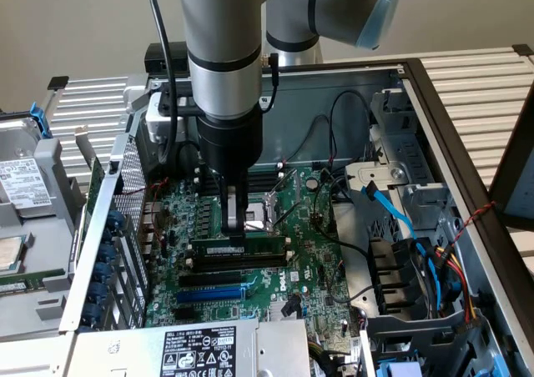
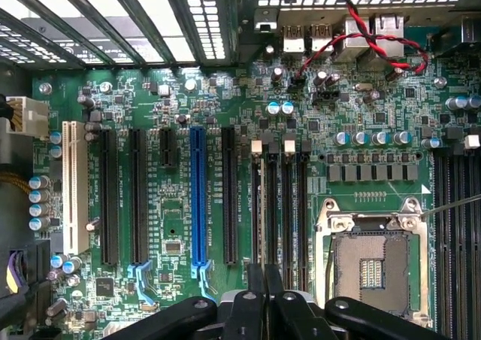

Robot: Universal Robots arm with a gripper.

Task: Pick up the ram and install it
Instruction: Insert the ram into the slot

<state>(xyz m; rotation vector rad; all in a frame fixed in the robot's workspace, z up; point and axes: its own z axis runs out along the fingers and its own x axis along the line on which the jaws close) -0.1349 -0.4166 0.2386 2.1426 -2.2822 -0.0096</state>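
Inside the open computer case (image 1: 434, 102), near the blue slot (image 1: 210, 294) and parallel to it, with black slots lying between, the ram (image 1: 254, 248) stands on edge on the motherboard (image 1: 313, 256). Its green board and white label strip face the exterior view. It sits low in its slot and looks level end to end. The pincer (image 1: 237, 229) stands vertical over the stick at about mid-length, fingers together and tips at the top edge; whether they pinch that thin edge or only bear down on it I cannot tell. In the wrist view the fingers (image 2: 254, 306) are drawn together over the narrow slots a few rows from the blue slot (image 2: 198, 197). Judgement: the pick-up is done and the step in hand is the install itself — seating the stick. Whether the end latches have caught is too small to tell. Any further push would call for force straight down, square to the slot and even along the stick — a tilt toward or away from the blue slot could bind the contacts or flex the board.
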